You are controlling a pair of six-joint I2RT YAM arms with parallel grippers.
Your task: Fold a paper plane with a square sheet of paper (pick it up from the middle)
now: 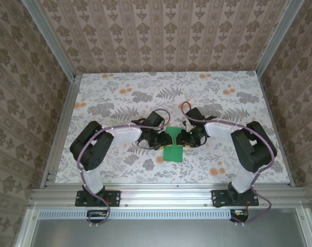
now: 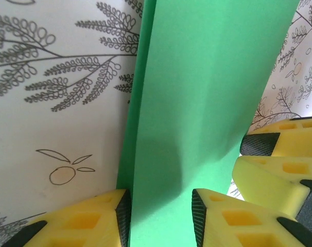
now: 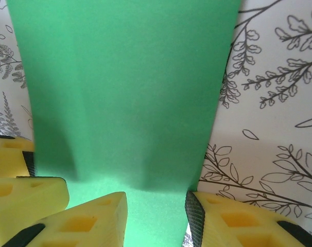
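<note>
The square sheet of paper (image 1: 172,153) is bright green and lies folded into a long strip at the table's near middle, running away from the arms. Both grippers meet over its far half. My left gripper (image 1: 160,140) comes in from the left. In the left wrist view its jaws (image 2: 160,203) stand apart with the green paper (image 2: 197,92) lying flat between and under them. My right gripper (image 1: 186,138) comes in from the right, its jaws (image 3: 156,203) also apart over the paper (image 3: 125,87). A lower layer peeks out along the strip's left edge in the left wrist view.
The table (image 1: 120,98) has a floral cloth with grey ferns and orange blossoms. Aluminium rails (image 1: 58,134) frame its sides, and patterned walls close it in. The other gripper's yellow fingers (image 2: 284,154) crowd the paper's right side in the left wrist view.
</note>
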